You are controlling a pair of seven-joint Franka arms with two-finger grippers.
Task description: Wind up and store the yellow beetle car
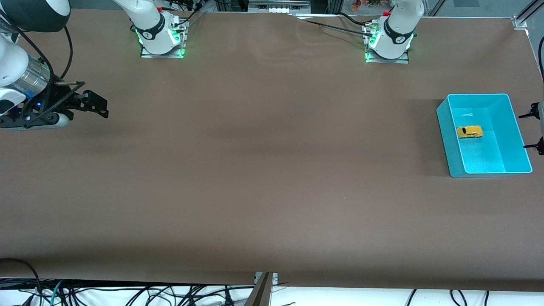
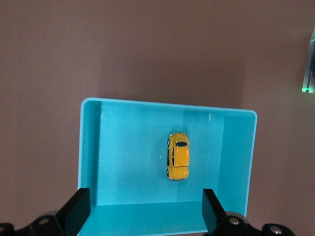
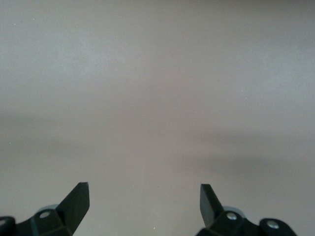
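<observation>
Teal plastic forms the bin (image 1: pixel 450 140) standing on the brown table (image 1: pixel 255 170) toward the left arm's end, and the yellow beetle car (image 1: pixel 469 131) sits on its wheels on the bin's floor, touching no wall. Above the bin's edge at that end of the table hangs the left gripper (image 2: pixel 145 206), its jaws spread wide with nothing between them. Across the table from the bin, at the right arm's end, the right gripper (image 3: pixel 144 201) waits over bare table, its jaws likewise apart and empty.
</observation>
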